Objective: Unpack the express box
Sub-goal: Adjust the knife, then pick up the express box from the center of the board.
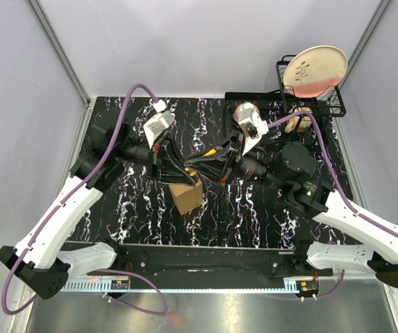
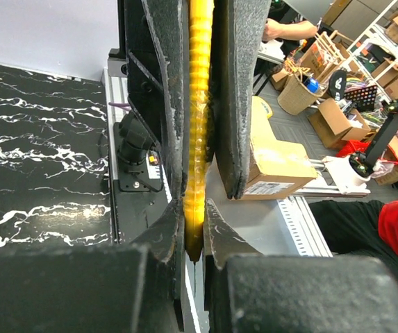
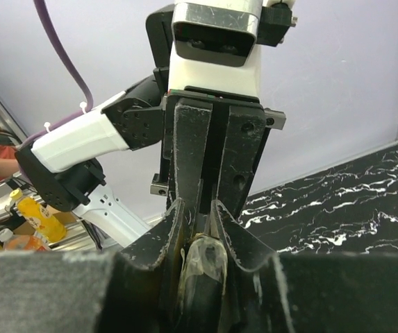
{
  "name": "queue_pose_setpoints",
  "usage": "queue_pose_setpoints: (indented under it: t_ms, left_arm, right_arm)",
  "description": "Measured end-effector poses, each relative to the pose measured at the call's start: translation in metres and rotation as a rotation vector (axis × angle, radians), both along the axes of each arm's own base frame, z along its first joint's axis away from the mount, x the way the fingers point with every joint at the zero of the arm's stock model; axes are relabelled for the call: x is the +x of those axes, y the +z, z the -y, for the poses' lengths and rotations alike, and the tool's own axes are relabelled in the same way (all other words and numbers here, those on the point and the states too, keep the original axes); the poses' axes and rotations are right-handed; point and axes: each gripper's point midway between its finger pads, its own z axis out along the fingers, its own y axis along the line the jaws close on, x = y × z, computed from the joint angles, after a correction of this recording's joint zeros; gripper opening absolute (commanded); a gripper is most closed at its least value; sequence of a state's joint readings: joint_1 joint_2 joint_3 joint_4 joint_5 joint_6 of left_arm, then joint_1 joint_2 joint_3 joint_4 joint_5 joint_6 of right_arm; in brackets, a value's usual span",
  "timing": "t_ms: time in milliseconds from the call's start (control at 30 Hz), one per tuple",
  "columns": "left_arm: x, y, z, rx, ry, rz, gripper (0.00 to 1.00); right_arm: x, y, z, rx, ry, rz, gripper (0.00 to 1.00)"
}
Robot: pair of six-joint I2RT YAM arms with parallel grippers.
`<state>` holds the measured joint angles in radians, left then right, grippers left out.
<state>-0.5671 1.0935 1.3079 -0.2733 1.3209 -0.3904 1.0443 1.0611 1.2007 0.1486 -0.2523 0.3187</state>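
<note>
Top external — rack (image 1: 335, 108) beyond express box (image 1: 186, 197)

Bench (image 1: 254, 215): black marble-pattern top with white veining. Walls (image 1: 199, 41): plain pale lilac panels at 9, 12 and 3 o'clock, with slanting aluminium posts (image 1: 60, 52) at the corners. Beyond the bench, left wrist view: cardboard cartons (image 2: 278, 166) and stocked shelving (image 2: 393, 31), evenly lit.

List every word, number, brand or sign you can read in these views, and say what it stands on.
No text here can be read with certainty.
White label on the express box: print too blurred to read.
Small sticker on the rail: too small to read.
Plate: a flower drawing only, no words.
</note>
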Motion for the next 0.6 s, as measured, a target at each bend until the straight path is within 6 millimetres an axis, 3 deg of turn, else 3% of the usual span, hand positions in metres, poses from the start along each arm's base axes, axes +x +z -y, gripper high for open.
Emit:
queue_pose_setpoints:
  t_ms: [33, 67, 133, 167, 267, 433, 600]
  left_arm:
    - [0.001, -0.001, 0.000, 0.002, 0.004, 0.003, 0.02]
    - [0.002, -0.001, 0.000, 0.005, 0.012, 0.007, 0.23]
    - [0.004, -0.001, 0.001, 0.009, 0.031, 0.021, 0.51]
    - [0.006, -0.002, 0.001, 0.014, 0.037, 0.027, 0.98]
    - [0.011, 0.000, 0.000, 0.039, 0.092, 0.064, 0.99]
    - [0.042, 0.003, -0.005, 0.129, 0.267, 0.206, 0.99]
    - [0.061, -0.042, -0.015, 0.317, 0.333, 0.195, 0.99]
  right_arm:
    - [0.001, -0.001, 0.001, -0.004, -0.007, -0.005, 0.00]
    - [0.002, -0.001, 0.001, -0.006, -0.013, -0.009, 0.00]
    - [0.004, -0.002, 0.003, -0.008, -0.032, -0.016, 0.00]
    - [0.007, -0.005, 0.005, -0.013, -0.053, -0.018, 0.00]
    - [0.018, -0.025, 0.017, -0.055, -0.139, -0.034, 0.00]
    - [0.026, -0.041, 0.044, -0.111, -0.254, -0.005, 0.00]
    - [0.028, -0.033, 0.076, -0.132, -0.353, 0.040, 0.00]
